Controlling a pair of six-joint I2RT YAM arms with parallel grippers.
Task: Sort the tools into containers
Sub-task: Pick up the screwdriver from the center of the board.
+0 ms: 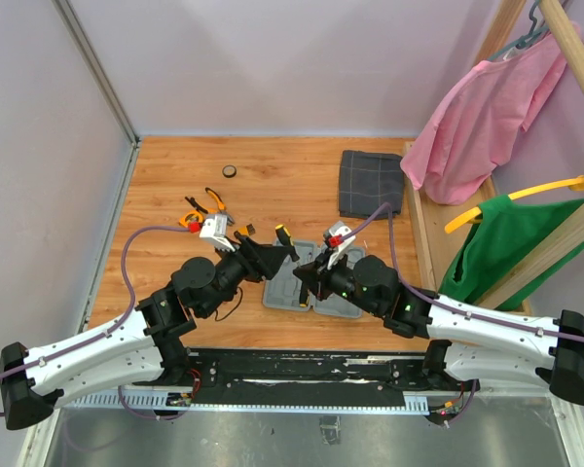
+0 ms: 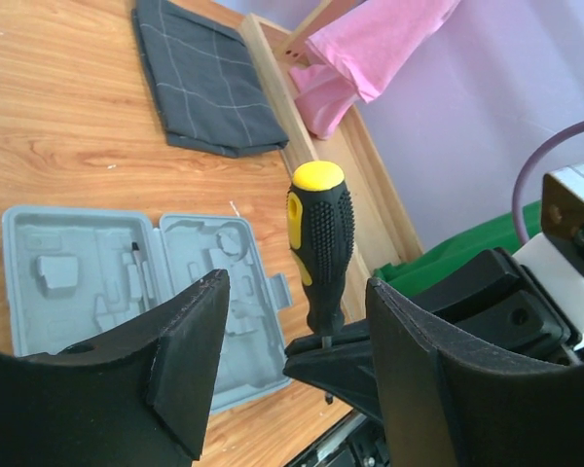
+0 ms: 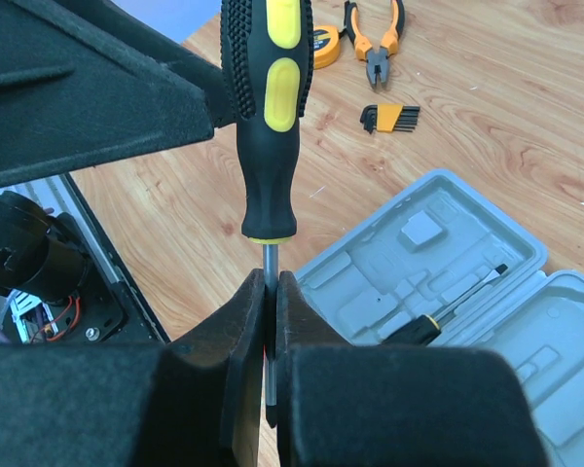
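Note:
My right gripper (image 3: 270,280) is shut on the steel shaft of a black-and-yellow screwdriver (image 3: 268,107), holding it handle-up above the open grey tool case (image 3: 467,243). My left gripper (image 2: 297,292) is open, with one finger on each side of the screwdriver handle (image 2: 319,238) and a gap on both sides. In the top view the two grippers (image 1: 273,255) (image 1: 302,275) meet over the case (image 1: 275,298). A small screwdriver (image 3: 448,313) lies in a moulded slot of the case. Orange pliers (image 3: 375,34), a round tape measure (image 3: 321,49) and a hex key set (image 3: 389,117) lie on the wood.
A folded dark grey checked cloth (image 1: 370,183) lies at the back right. A small dark round item (image 1: 230,171) sits at the back. Pink (image 1: 477,107) and green (image 1: 506,243) garments hang on a wooden rack to the right.

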